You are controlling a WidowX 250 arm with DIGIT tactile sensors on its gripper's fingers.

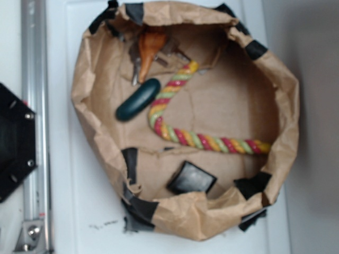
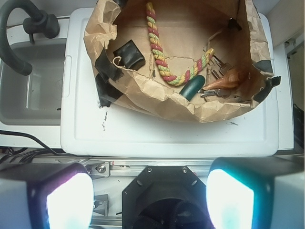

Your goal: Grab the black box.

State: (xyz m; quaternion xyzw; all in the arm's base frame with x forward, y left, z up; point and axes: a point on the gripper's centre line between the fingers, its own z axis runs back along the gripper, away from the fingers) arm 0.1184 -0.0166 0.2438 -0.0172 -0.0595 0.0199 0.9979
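Note:
The black box (image 1: pixel 192 178) is small, flat and glossy. It lies on the floor of the brown paper enclosure (image 1: pixel 265 69), near its front wall. In the wrist view the box (image 2: pixel 128 53) sits at the enclosure's left side. My gripper (image 2: pixel 150 200) does not show in the exterior view. In the wrist view its two fingers (image 2: pixel 64 200) stand wide apart with nothing between them. It hangs high above the robot base, well away from the box.
Inside the enclosure lie a dark green oblong toy (image 1: pixel 138 99), a striped rope (image 1: pixel 212 143), an orange-brown toy (image 1: pixel 150 46) and keys. Black tape patches (image 1: pixel 253 185) mark the paper rim. An aluminium rail (image 1: pixel 36 106) and black robot base (image 1: pixel 13 140) are left. A sink (image 2: pixel 28 81) is beside the white table.

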